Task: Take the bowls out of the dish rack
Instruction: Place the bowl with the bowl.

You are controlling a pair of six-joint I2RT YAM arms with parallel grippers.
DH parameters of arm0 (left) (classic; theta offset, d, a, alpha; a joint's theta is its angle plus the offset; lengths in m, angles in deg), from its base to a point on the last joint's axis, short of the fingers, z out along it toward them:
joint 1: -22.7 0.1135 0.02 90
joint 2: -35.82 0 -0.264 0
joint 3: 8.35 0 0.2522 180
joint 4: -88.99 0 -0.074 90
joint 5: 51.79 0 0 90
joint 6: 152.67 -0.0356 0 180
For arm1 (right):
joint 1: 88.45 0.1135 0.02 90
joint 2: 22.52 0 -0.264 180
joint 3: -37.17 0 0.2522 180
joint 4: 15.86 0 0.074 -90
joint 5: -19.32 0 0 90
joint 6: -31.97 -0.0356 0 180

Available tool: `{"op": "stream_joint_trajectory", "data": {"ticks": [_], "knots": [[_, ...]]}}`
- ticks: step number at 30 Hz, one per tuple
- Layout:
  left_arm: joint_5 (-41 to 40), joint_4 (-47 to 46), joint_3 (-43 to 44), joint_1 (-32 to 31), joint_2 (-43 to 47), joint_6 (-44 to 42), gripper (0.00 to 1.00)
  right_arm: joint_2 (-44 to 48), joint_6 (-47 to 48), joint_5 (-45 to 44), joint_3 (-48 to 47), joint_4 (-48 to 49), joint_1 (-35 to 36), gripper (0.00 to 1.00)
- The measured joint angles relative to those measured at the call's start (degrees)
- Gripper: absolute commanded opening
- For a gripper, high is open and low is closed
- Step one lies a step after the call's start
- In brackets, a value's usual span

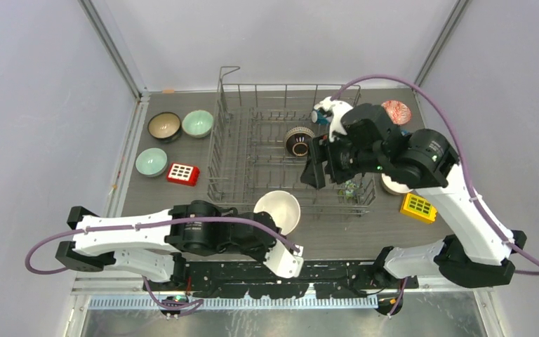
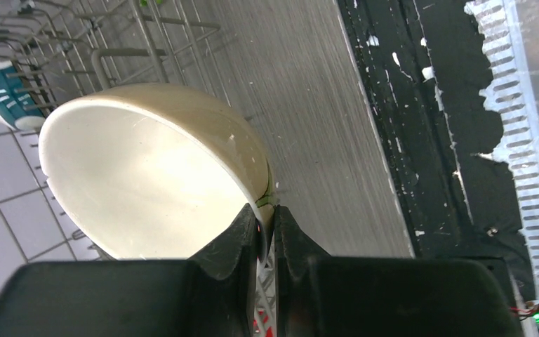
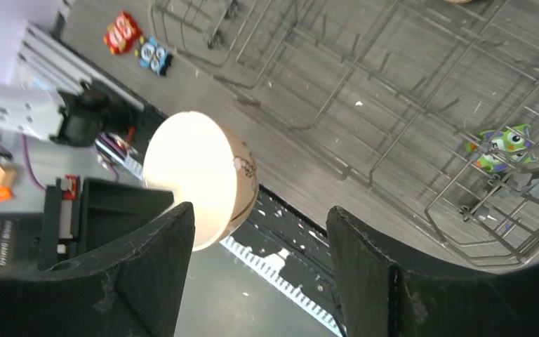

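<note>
My left arm (image 1: 123,235) and right arm (image 1: 474,217): white shells, black joints, 1 purple cable (image 1: 379,76) each, black fingers (image 3: 368,274).

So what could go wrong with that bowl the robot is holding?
The left hand pinches only the thin rim of the cream bowl, so it might slip and drop. The bowl hangs close to the near wires of the dish rack and could knock them. The open right hand is moving near the cream bowl and might bump it.
</note>
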Motion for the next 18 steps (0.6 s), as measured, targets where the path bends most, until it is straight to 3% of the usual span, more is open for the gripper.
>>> {"op": "stream_joint_trajectory", "data": {"ticks": [8, 18], "knots": [[3.0, 1.6, 0.1, 0.0, -0.5, -6.5, 0.0, -4.9, 0.7, -4.6, 0.9, -2.7, 11.3, 0.69], [4.8, 4.6, 0.1, -0.5, -0.9, -10.9, 0.0, -11.8, 3.5, -6.4, 1.6, -3.1, 13.7, 0.56]]}}
